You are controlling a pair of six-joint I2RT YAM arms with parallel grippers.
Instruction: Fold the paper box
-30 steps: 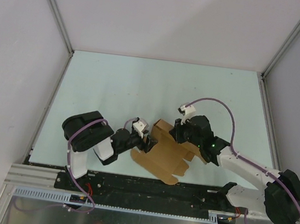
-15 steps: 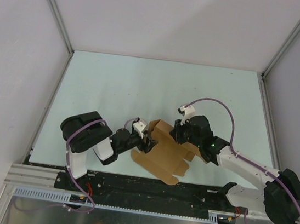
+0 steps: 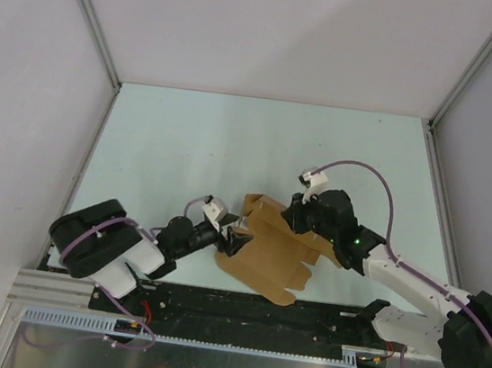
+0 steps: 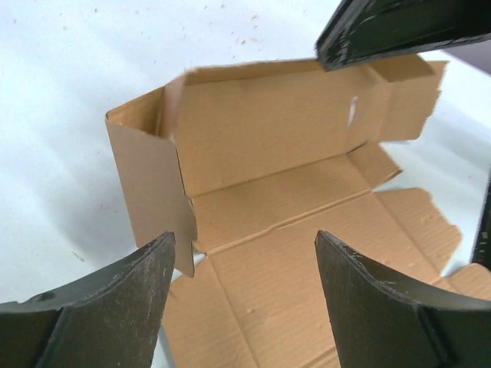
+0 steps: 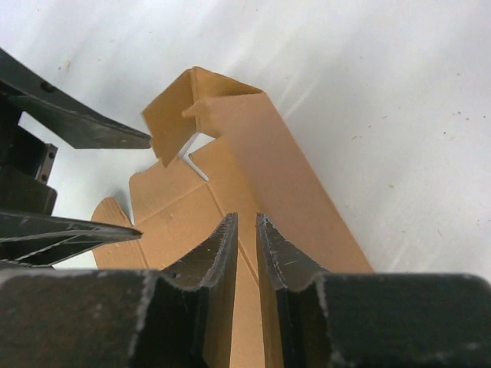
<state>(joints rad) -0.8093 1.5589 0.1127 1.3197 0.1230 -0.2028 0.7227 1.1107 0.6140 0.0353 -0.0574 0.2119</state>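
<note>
Though partly upright, paper box (image 3: pixel 269 251) (seemingly unclosed)

Lab robot cell, not a home: I'm bolted to a metal rail (image 3: pixel 207 342), pale tabletop (image 3: pixel 233 146), plain white panel walls (image 3: pixel 284 35), aluminium frame posts (image 3: pixel 88 13).

My left arm (image 3: pixel 114 253) lies low, reaching rightward from its base with the wrist stretched out almost level. My left gripper (image 3: pixel 232 237) stands wide, its fingers (image 4: pixel 115 307) spread apart and closed on nothing. My right arm (image 3: pixel 405 282) stretches leftward from its base, forearm sloping toward the middle and wrist tipped down. My right gripper (image 5: pixel 245 222) is nearly closed, holding nothing, beside the upright wall of the paper box (image 5: pixel 261 146).
</note>
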